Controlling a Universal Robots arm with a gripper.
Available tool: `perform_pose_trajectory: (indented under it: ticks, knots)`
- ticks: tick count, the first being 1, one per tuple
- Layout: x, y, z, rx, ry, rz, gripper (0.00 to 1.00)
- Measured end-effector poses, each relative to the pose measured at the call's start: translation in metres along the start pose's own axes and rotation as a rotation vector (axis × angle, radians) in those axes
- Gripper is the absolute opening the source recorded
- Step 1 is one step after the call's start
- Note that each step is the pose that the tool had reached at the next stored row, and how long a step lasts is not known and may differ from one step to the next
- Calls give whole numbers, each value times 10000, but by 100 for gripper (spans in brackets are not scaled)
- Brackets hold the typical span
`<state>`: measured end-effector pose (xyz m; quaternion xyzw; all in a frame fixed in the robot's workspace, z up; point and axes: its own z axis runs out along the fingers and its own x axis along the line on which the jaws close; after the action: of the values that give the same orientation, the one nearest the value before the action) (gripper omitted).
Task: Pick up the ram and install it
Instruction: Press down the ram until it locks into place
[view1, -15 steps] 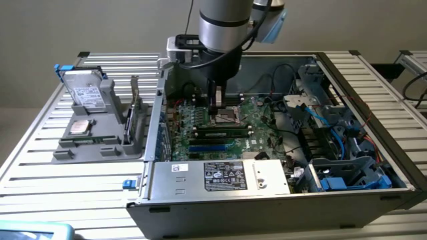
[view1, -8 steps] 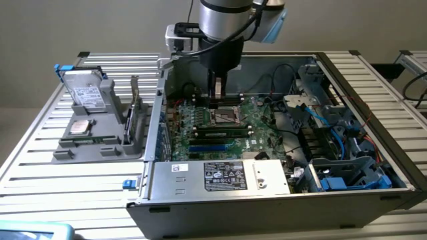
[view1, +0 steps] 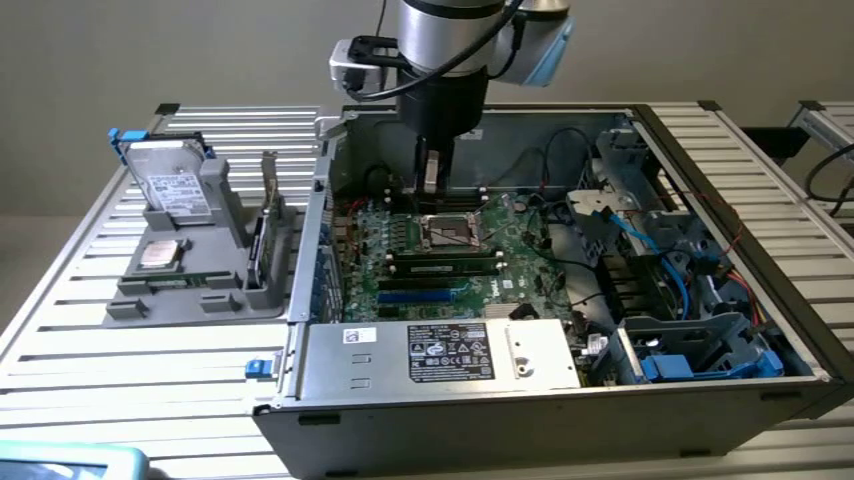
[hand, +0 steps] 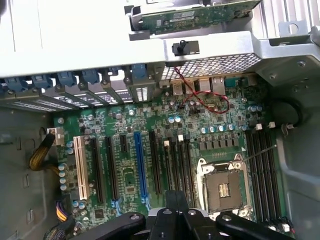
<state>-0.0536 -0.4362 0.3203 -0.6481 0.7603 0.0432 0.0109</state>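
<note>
A long dark stick with a pale label, which looks like the ram (view1: 442, 267), sits along one memory slot of the green motherboard (view1: 400, 235) inside the open computer case (view1: 534, 400). My gripper (view1: 431, 183) hangs above the board, behind the bare processor socket (view1: 451, 232) and apart from that stick. In the wrist view its black fingers (hand: 176, 206) are pressed together with nothing between them. The processor socket (hand: 223, 187) and the memory slots (hand: 263, 172) lie below. What the slots hold is unclear from there.
On the exterior view's left a grey holder (view1: 187, 290) carries a hard drive (view1: 174, 180), a silver chip (view1: 163, 253) and a green board on edge (view1: 263, 245). That green board (hand: 195, 17) stands beyond the case wall. Cables and drive cages (view1: 667, 270) crowd the case's right side.
</note>
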Motion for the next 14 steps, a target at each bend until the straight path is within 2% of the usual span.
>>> perform_pose_trajectory:
  ticks: [14]
  knots:
    - [1,0,6,166,-126,2316,11]
